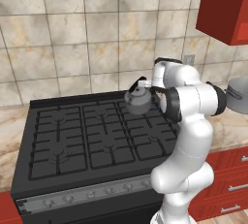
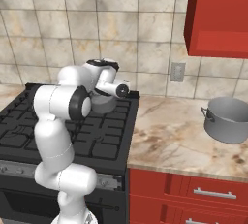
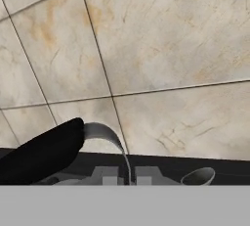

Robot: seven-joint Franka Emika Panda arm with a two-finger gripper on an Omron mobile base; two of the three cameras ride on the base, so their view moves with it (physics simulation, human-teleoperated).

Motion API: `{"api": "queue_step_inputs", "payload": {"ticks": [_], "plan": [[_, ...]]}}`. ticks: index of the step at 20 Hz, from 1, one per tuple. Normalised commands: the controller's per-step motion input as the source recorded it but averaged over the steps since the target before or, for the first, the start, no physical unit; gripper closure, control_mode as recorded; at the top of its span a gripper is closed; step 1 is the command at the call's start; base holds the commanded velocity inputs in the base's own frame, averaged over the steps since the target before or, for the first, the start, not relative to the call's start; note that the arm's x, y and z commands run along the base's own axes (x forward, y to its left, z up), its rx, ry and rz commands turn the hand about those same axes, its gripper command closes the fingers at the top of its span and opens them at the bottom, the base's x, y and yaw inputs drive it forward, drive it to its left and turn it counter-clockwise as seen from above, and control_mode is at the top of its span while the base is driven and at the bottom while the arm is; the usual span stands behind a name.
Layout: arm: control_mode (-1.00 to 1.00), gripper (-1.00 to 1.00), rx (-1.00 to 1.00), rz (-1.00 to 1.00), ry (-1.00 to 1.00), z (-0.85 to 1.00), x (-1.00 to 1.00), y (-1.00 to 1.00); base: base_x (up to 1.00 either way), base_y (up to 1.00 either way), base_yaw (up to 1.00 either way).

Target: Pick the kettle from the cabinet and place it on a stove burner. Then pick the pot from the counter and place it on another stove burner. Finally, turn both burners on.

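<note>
The kettle [image 1: 138, 100] is seen over the back right corner of the stove [image 1: 63, 140], above the rear right grate; whether its base is already resting on the grate cannot be told, though from the left base view it seems carried just above it. It is judged to be stiff and smooth metal, moderately light if empty, and liable to swing or tip if taken off-centre; the black arched handle [image 3: 41, 154] is the natural place to be gripped (the rounded body would likely slip from narrow fingers). The gripper [image 1: 145, 86] is closed almost fully, and it appears to be clamped on that handle, which fills the lower left of the hand view with the spout [image 3: 197, 176] beyond it. The pot [image 2: 227, 119] is left on the counter [image 2: 169, 136] well to the right, under the cabinet [image 2: 218, 14], and is judged heavier and wider, best taken by a side handle or the rim
</note>
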Motion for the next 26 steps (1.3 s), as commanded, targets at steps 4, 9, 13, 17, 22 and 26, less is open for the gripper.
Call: {"api": "queue_step_inputs", "payload": {"ticks": [4,9,13,17,22,26], "plan": [[-1.00,1.00,0.01,0.00,0.00,-0.17,0.06,0.00,0.00,0.00,0.00],[-1.00,1.00,0.00,0.00,0.05,-0.21,0.00,-0.04,0.00,0.00,0.00],[-1.00,1.00,0.00,-0.01,0.11,-0.21,0.03,0.00,0.00,0.00,0.00],[-1.00,1.00,0.00,-0.01,0.13,-0.21,0.11,0.00,0.00,0.00,0.00],[-1.00,-1.00,0.00,0.00,0.08,-0.15,0.02,0.00,0.00,0.00,0.00],[-1.00,-1.00,0.00,0.00,0.00,-0.03,-0.01,0.00,0.00,0.00,0.00]]}}
